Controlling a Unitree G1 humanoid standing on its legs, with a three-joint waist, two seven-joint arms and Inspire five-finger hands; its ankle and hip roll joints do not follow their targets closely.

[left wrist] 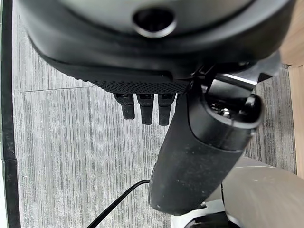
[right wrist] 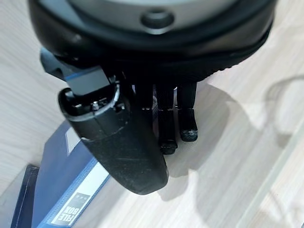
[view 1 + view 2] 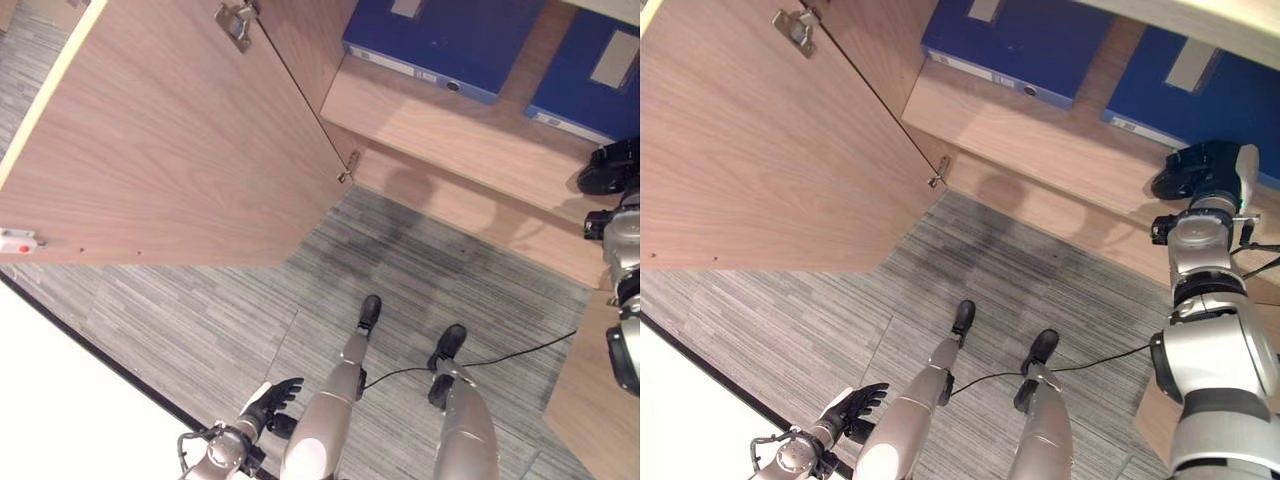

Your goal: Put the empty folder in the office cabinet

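Two blue folders lie flat on the cabinet shelf [image 3: 1040, 150]. The right folder [image 3: 1210, 95] sits just beyond the right hand [image 3: 1205, 170], on its thumb side in the wrist view, close to the hand but not touched by it; the left folder [image 3: 1015, 45] lies further off, toward the hinge side. Which of the two is the empty one I cannot tell.

The right hand hovers over bare shelf wood with nothing in it. In its wrist view the fingers [image 2: 187, 121] hang down loosely, slightly bent, their tips above the board with their shadow under them, and the thumb is closed in against them. So the hand is closed, but grasping nothing.

By my reading the placing step is done or nearly so: both folders are on the shelf and no hand holds one. What seems left is to draw the right arm back out of the cabinet without brushing the right folder, and perhaps to swing the door [image 3: 180, 140] shut; it stands wide open, well off to the left of that hand.

The left hand [image 3: 272, 400] hangs low beside the body over the grey carpet [image 3: 250, 320], far from the cabinet, its fingers relaxed and holding nothing.
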